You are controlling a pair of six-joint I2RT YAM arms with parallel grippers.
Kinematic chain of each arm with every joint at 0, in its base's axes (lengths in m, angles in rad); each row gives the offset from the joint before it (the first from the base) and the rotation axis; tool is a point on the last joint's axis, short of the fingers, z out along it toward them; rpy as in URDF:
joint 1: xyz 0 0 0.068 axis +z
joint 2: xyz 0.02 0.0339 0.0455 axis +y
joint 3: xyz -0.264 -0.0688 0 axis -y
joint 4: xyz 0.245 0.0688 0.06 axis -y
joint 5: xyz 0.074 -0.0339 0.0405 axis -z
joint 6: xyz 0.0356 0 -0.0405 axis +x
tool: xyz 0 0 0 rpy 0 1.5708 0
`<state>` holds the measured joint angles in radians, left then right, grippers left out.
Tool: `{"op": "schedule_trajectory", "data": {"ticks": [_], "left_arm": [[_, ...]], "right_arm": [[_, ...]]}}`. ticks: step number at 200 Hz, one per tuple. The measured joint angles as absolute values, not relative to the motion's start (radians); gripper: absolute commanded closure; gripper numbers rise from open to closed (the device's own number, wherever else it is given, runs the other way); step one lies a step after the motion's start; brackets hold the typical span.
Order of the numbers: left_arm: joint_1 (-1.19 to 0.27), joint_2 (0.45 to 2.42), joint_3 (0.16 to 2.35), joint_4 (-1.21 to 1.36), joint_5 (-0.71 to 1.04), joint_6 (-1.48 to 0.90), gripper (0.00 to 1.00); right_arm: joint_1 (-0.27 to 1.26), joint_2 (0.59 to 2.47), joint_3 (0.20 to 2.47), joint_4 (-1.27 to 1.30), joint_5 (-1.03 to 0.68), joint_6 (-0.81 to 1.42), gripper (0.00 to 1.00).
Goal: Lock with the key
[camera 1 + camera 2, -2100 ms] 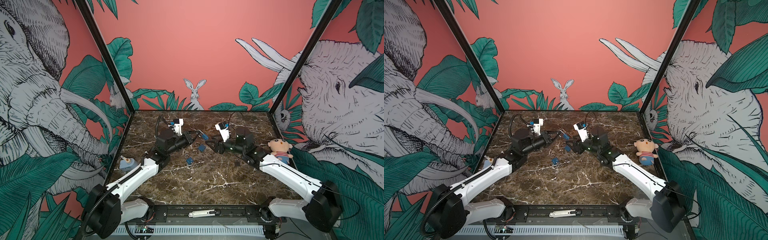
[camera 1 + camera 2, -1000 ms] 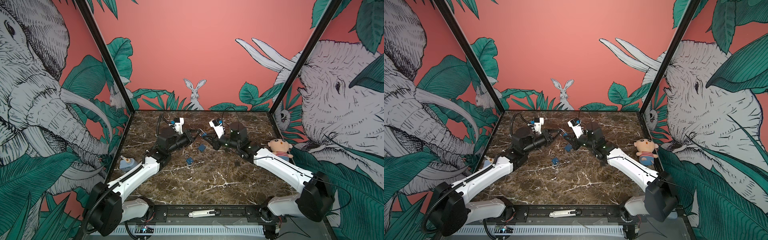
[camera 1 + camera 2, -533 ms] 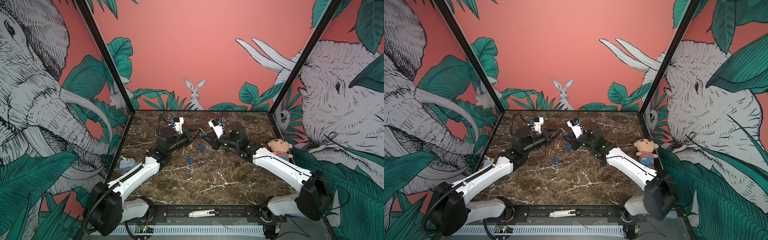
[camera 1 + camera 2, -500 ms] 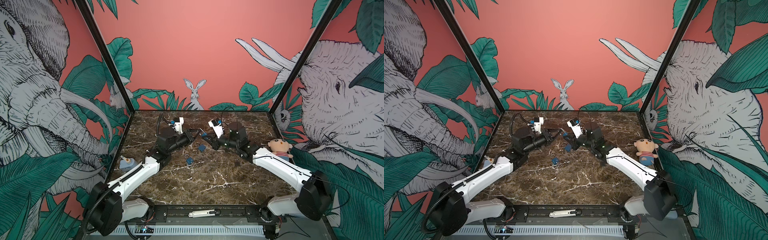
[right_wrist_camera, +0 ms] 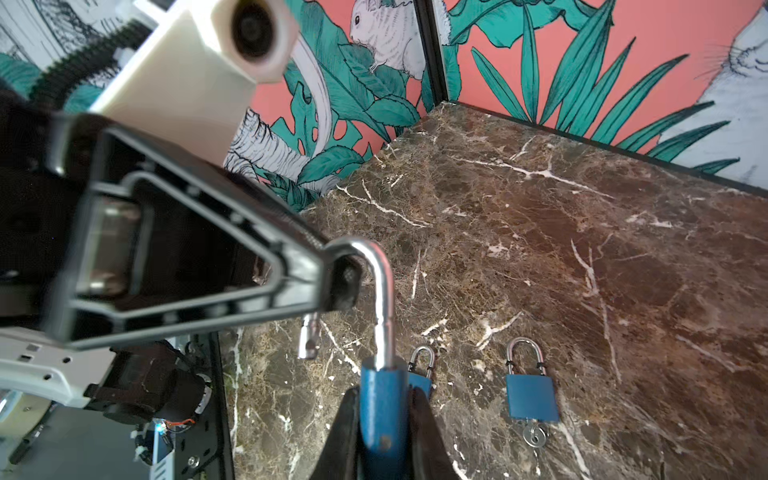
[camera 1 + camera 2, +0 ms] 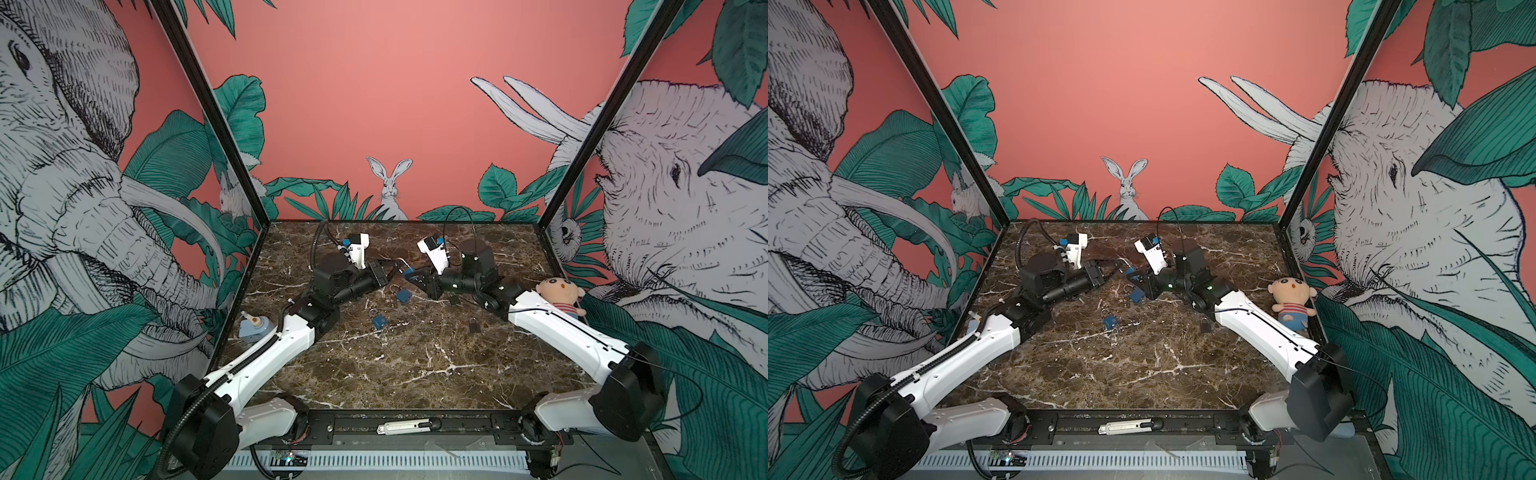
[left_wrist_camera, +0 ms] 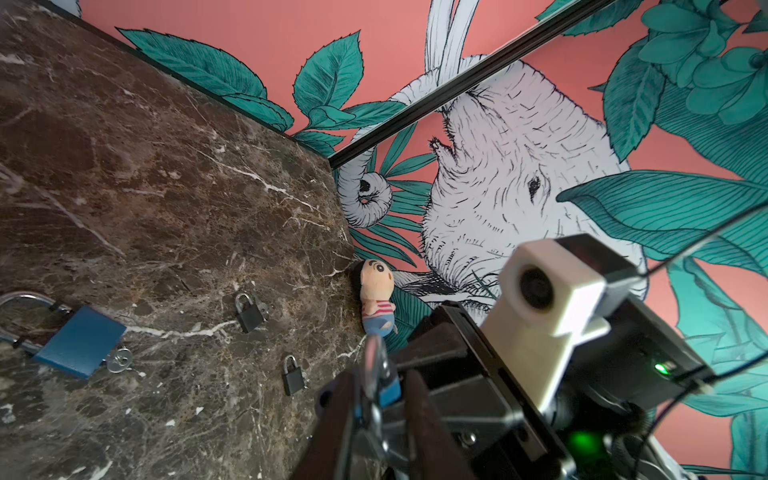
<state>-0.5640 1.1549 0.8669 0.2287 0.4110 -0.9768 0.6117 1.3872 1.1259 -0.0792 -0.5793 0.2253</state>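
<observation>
In right wrist view, key (image 5: 535, 437) touching loose padlock (image 5: 532, 399), indistinct overhead

Both top views show my left gripper (image 6: 1115, 266) too small to tell whether its jaws pinch the shackle (image 5: 384, 299). In the right wrist view its blurred finger (image 5: 187, 257) covers part of that shackle. The bottom edge cuts off the held blue padlock (image 5: 380, 399) in my right gripper (image 5: 382, 411), hiding its keyhole end. 1 blue padlock behind (image 5: 420, 380) is mostly covered.
</observation>
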Motion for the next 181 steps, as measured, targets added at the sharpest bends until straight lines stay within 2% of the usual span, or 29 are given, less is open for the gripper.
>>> {"op": "schedule_trajectory", "data": {"ticks": [56, 119, 181], "left_arm": [[-0.454, 1.117, 0.937, 0.064, 0.506, -0.802, 0.62], [-0.459, 1.189, 1.027, -0.027, 0.770, -0.669, 0.59], [-0.490, 1.206, 1.027, -0.050, 0.882, -0.655, 0.61]], "right_arm": [[0.551, 1.381, 1.141, -0.269, -0.711, 0.234, 1.00], [0.525, 1.334, 1.140, -0.329, -0.894, 0.253, 1.00], [0.517, 1.330, 1.140, -0.288, -1.012, 0.330, 1.00]]}}
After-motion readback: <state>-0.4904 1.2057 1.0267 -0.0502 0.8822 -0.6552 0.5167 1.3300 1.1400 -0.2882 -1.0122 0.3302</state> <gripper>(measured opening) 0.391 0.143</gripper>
